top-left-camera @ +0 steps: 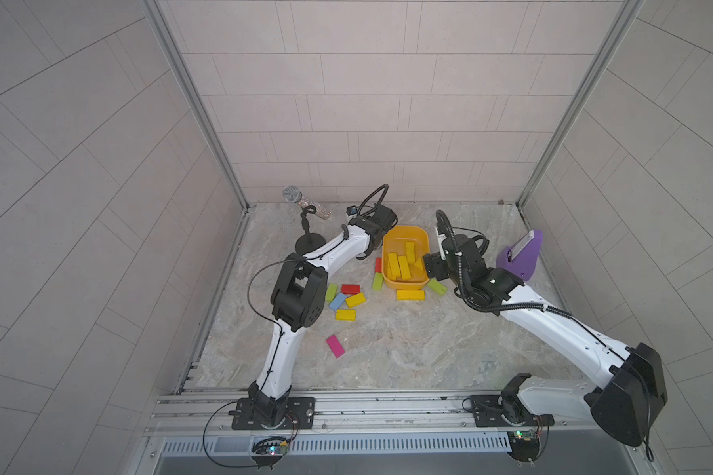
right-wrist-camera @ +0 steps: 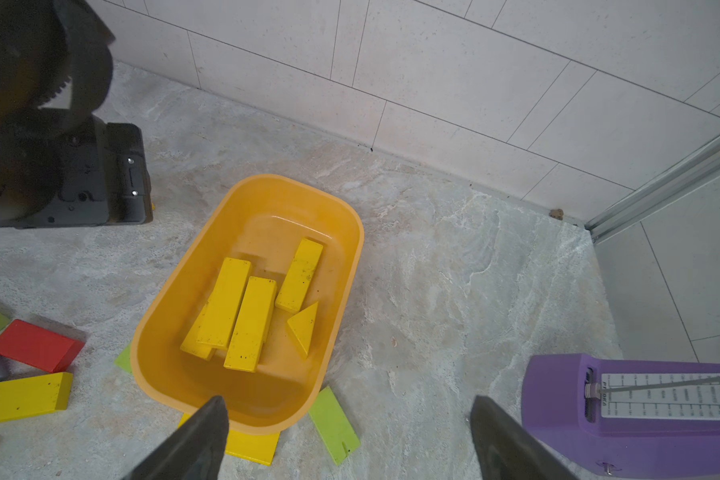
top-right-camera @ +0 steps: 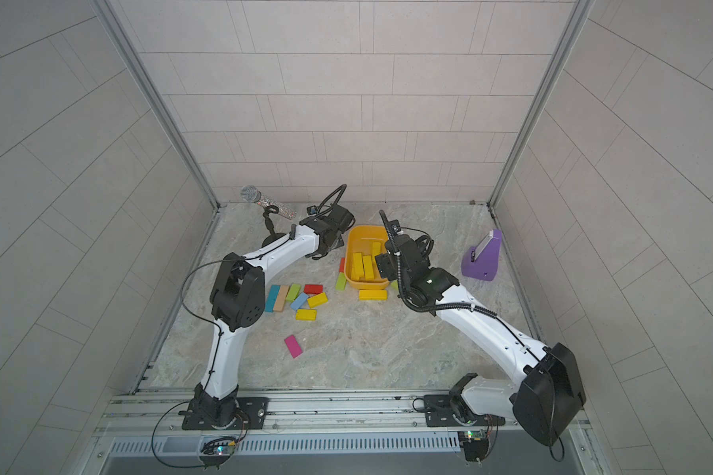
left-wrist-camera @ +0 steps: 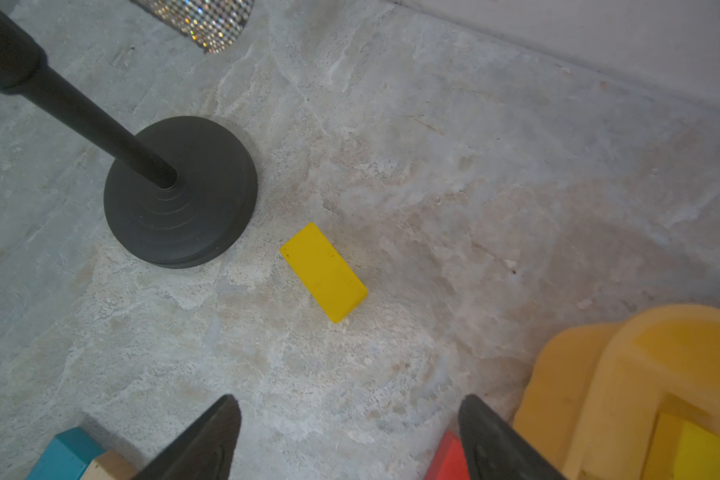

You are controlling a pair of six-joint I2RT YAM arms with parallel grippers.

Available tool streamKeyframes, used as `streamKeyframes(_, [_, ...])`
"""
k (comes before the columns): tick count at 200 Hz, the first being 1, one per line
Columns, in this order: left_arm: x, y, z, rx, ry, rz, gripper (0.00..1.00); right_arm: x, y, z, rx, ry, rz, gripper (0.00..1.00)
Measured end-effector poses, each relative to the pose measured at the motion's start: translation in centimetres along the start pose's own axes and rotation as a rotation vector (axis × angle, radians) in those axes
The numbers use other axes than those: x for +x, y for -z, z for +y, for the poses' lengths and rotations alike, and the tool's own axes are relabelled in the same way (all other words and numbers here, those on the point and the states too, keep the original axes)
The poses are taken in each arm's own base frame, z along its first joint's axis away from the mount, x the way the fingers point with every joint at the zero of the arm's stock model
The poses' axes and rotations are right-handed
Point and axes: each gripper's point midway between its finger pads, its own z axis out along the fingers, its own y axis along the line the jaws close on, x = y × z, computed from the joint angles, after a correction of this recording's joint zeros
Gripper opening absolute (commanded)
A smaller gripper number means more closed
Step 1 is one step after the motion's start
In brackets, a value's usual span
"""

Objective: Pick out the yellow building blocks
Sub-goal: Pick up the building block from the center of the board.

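Your left claw stands wide open and empty, and it is the nearer one to the loose yellow block. That block lies flat on the marbled desk ahead of the fingertips, between the round black microphone-stand base and the smooth orange-yellow tub, touching neither. Its long axis runs slantwise to the line between your jaws, so you likely need a wrist turn before closing across its narrow width. Your right claw hangs open and empty over the tub, where matte, square-edged yellow bars and a wedge lie.
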Motion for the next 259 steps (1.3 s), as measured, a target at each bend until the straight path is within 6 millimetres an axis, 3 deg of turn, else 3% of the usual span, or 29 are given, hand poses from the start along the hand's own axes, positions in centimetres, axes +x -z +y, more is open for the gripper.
streamKeyframes(34, [-0.6, -2.3, 1.0, -0.014, 0.108, 0.05, 0.85, 0.4, 0.6, -0.4, 0.0, -0.016, -0.008, 0.92])
streamKeyframes(77, [0.0, -4.9, 2.4, -0.051, 0.196, 0.111, 0.81, 0.7, 1.0, -0.7, 0.002, -0.023, -0.011, 0.92])
streamKeyframes(157, [0.2, -5.8, 0.9, -0.017, 0.238, 0.141, 0.74, 1.1, 1.0, -0.9, 0.007, -0.022, -0.003, 0.92])
streamKeyframes(259, [1.9, -7.5, 1.2, -0.058, 0.242, 0.166, 0.63, 1.0, 1.3, -1.4, 0.014, -0.029, -0.009, 0.92])
